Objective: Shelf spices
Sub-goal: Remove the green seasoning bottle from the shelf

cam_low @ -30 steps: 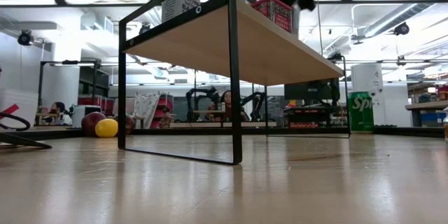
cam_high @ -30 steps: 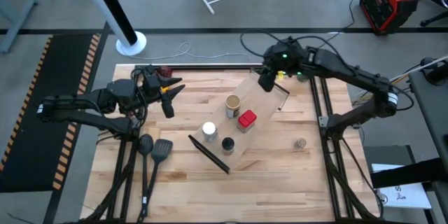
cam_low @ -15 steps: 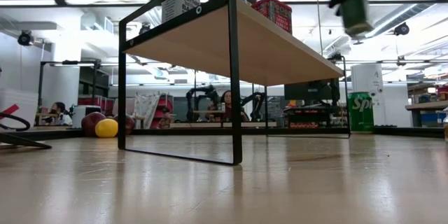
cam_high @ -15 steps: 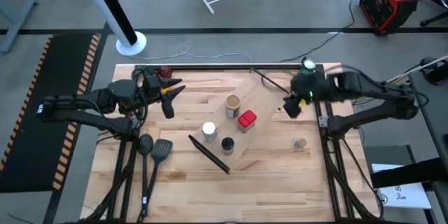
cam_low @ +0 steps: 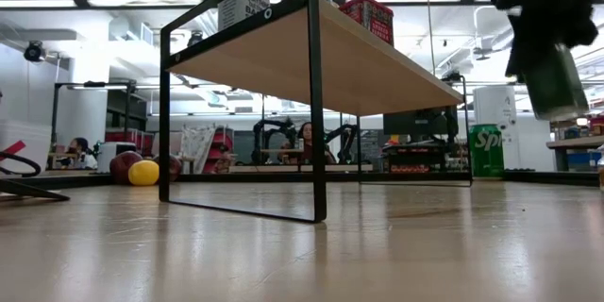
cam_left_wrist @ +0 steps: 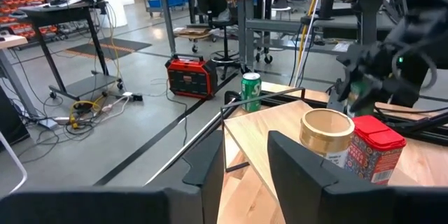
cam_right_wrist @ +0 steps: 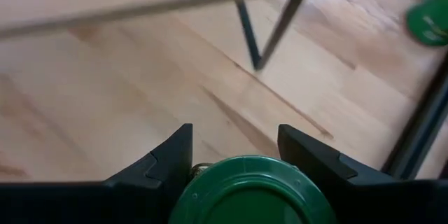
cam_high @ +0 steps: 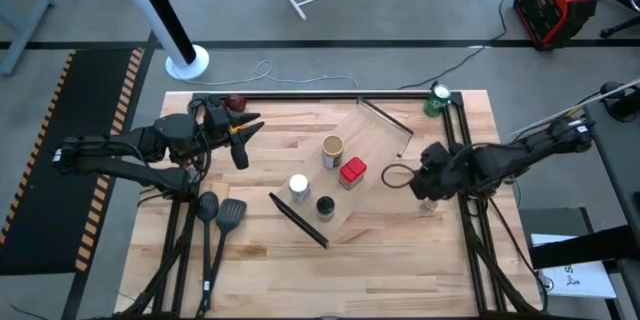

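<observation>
A green-topped jar (cam_right_wrist: 248, 190) is held between the fingers of the right gripper (cam_high: 428, 182), above the tabletop (cam_high: 390, 230) just beside the shelf (cam_high: 365, 175). Four jars are seen standing on the shelf. The left gripper (cam_high: 243, 137) is kept apart, its fingers narrowly parted and empty.

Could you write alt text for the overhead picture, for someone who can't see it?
Seen from above, the right pincer holds a green-topped jar over the wooden table, just right of a slanted wooden shelf. The shelf carries four jars, with tan, red, white and black tops. The left pincer waits at the table's left.
</observation>
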Robot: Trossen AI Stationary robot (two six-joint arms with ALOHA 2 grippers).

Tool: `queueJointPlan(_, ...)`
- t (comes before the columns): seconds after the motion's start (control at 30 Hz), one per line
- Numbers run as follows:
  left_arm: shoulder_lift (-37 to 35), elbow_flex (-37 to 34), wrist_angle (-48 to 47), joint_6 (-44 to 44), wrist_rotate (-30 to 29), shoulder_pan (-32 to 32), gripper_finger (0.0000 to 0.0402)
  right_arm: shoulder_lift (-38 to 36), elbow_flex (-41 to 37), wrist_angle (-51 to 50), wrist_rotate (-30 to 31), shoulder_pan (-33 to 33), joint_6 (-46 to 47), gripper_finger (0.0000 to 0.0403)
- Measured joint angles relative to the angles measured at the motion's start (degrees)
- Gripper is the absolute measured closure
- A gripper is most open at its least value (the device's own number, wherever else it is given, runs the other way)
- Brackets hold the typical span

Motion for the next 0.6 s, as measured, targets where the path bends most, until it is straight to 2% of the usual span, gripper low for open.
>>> queueJointPlan(0.13, 0.0, 0.0, 0.05, 0.0, -0.04, 0.0, 0.0294, 0.66, -3.23, 0.13, 3.32, 1.92, 4.95, 0.0232)
queueJointPlan(0.5, 0.0, 0.0, -0.01, -0.01, -0.13, 0.0, 0.0282, 1.68, -11.04, 2.48, 5.69, 3.61, 13.51, 0.0232)
queueJointPlan(0.6, 0.0, 0.0, 0.01, -0.01, -0.13, 0.0, 0.0283, 1.67, -13.45, 4.69, 6.84, 3.61, 14.68, 0.0217)
